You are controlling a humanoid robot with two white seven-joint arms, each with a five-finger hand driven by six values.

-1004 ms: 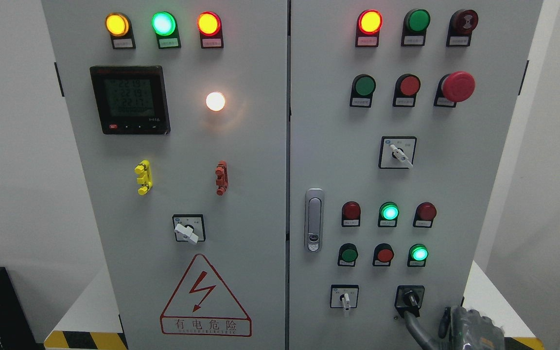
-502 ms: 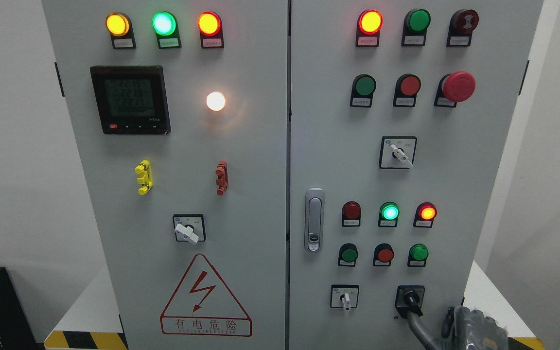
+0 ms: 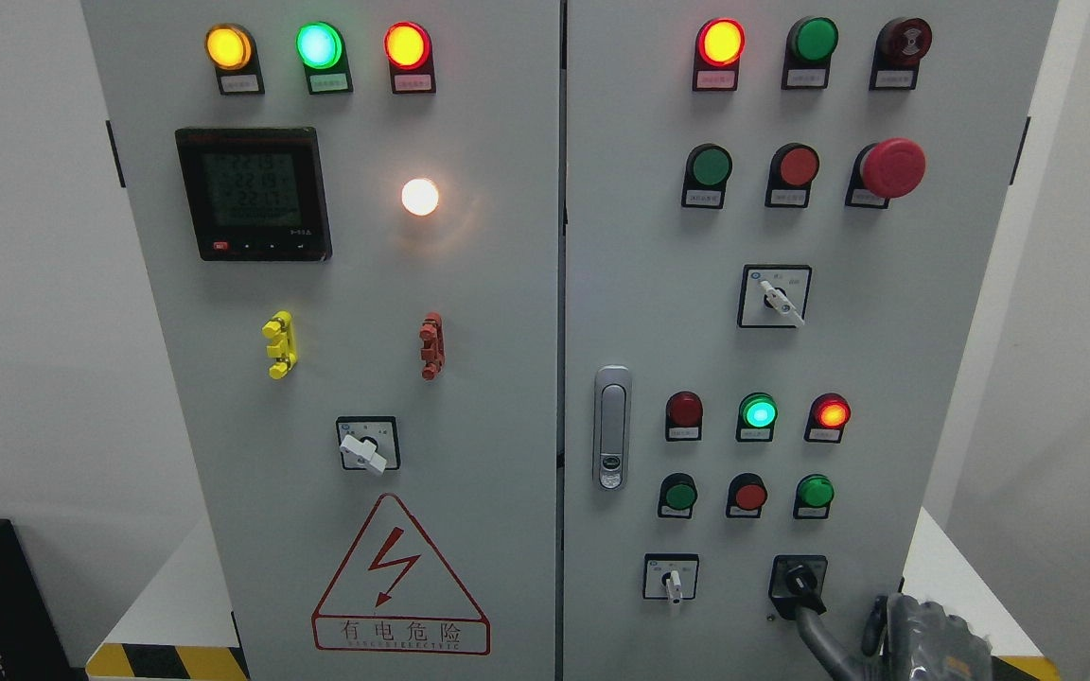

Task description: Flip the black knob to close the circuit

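The right hand (image 3: 923, 638) is reaching up from the lower right, one extended finger touching the black knob (image 3: 799, 578), its other fingers' state unclear.

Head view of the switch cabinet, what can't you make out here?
- Right hand: mostly cut off by the bottom edge; one finger reaches the black knob, its grip unclear.
- Left hand: out of frame.
- Small labels under the lamps and buttons, such as the red lit lamp: too small to read.
- Meter screen: digits dim and blurry.
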